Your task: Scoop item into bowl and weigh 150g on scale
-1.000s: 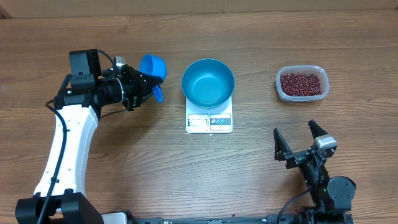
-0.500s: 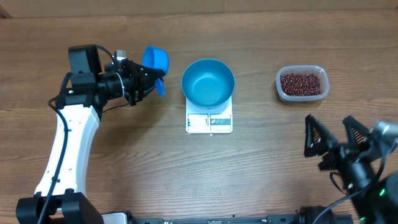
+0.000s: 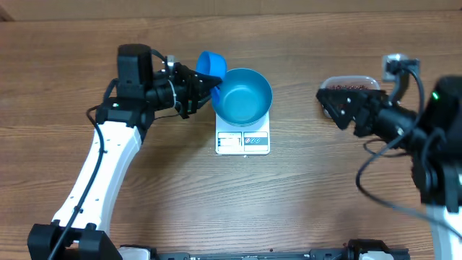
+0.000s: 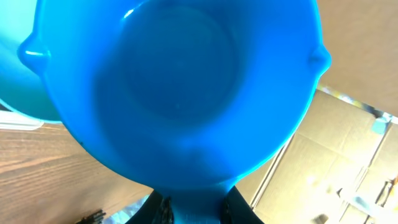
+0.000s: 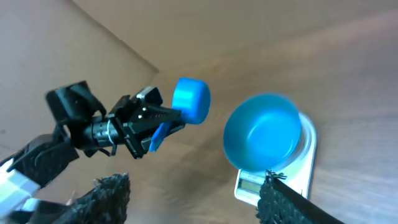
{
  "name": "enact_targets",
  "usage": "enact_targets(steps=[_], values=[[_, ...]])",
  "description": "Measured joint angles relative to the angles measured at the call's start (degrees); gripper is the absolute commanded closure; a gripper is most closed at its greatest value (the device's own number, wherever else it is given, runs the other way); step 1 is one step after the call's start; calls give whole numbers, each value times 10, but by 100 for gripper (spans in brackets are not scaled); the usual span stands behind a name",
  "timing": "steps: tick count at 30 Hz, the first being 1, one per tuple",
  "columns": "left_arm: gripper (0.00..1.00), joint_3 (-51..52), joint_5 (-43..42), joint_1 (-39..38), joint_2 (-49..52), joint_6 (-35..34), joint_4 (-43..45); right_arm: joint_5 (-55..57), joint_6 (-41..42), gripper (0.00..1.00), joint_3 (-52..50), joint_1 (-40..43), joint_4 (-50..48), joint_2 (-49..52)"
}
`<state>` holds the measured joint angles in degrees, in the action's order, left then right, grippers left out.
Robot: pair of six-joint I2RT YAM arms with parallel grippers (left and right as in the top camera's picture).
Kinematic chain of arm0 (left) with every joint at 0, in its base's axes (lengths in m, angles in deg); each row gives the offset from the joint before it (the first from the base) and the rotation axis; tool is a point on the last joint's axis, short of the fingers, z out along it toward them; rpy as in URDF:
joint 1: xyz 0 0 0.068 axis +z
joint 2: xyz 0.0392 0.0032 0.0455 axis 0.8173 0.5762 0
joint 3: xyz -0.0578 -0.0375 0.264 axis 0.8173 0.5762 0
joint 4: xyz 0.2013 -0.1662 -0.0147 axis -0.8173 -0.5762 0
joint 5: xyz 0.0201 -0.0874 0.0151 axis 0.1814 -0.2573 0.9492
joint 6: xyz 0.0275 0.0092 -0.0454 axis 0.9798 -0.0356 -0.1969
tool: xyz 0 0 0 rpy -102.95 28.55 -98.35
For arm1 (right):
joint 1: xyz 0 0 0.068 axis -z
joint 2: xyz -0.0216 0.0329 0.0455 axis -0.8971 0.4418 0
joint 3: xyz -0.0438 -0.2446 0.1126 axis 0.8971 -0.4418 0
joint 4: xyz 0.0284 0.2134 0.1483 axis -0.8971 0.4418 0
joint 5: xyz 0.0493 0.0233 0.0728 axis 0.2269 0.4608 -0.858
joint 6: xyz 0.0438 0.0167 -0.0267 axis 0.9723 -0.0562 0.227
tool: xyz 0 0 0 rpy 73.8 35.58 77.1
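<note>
Gripping the small blue plastic handled scoop (image 3: 211,63) by its handle, the left fingers (image 3: 196,85) are nearly closed on it. The scoop cup is just beside the upper-left rim of the round bright blue plastic bowl (image 3: 242,97). The bowl is empty and stands on the small flat white square scale (image 3: 242,141); its display is too small to read. The left wrist view is about half scoop, inside or underside unclear, with the handle cut off at the bottom. The right fingers (image 3: 338,103) are spread apart and hold nothing, over the left end of the clear rectangular plastic tub (image 3: 363,81), hiding much of it. The small dark red-brown beans (image 3: 346,87) in the tub are only partly visible.
</note>
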<state>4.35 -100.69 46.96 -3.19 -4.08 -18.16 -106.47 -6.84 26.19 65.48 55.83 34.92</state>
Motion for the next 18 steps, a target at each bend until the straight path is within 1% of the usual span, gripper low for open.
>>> enact_targets(steps=[2,5,7,12,14,18], values=[[96,0,22,-12,0,-13,2,4,23,32,0,-17,0,43],[96,0,40,-14,0,-17,2,42,52,31,0,-63,0,85],[96,0,47,-14,0,-19,1,86,74,29,0,-120,-8,111],[96,0,56,-24,0,-21,-1,182,126,28,0,-240,-53,141],[96,0,56,-33,0,-21,-1,207,153,29,0,-278,-75,152],[96,0,60,-55,0,-26,-1,228,201,35,0,-314,-115,184]])
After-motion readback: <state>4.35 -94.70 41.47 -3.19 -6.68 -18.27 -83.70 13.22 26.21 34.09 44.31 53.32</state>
